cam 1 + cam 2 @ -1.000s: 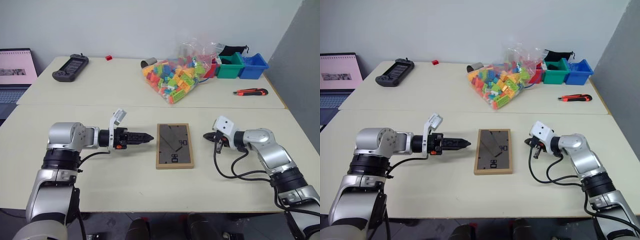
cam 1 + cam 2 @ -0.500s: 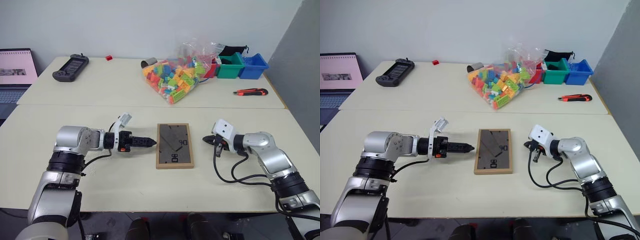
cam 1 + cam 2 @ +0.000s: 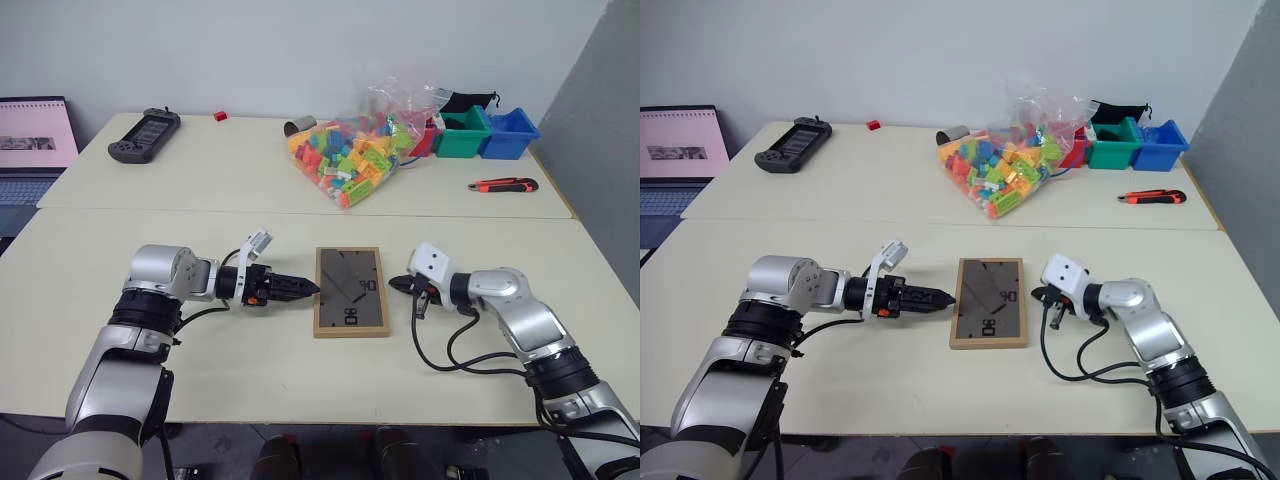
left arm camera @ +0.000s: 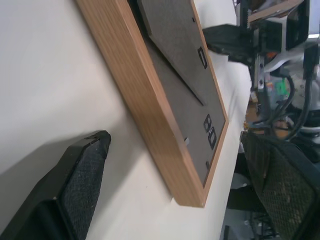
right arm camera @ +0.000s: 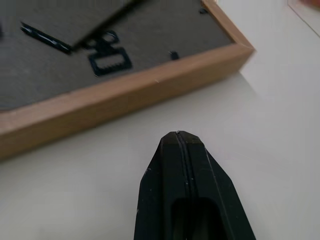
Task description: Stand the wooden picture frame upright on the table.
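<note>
On the near half of the tabletop [image 3: 250, 370], the wooden picture frame [image 3: 349, 291] lies flat, back panel up, its fold-out stand showing against the dark backing. Each arm flanks it. The left end effector [image 3: 305, 289] points at the frame's left edge from just beside it, fingers spread wide in the wrist view, one low by the wood and the other off past the frame's corner, gripping nothing. The right end effector [image 3: 396, 284] sits just beside the right edge, its fingers [image 5: 187, 200] pressed tight together into a single wedge, apart from the wood. This looks like the approach step: the frame is bracketed but not yet lifted. I'd judge the next move needs one edge pried or pinched up off the surface, then the frame tipped until it rests on its stand. Farther back, well apart, are a bag of coloured blocks [image 3: 355, 152], small bins [image 3: 480, 132], a utility knife [image 3: 503, 185] and a game controller [image 3: 144, 135].
</note>
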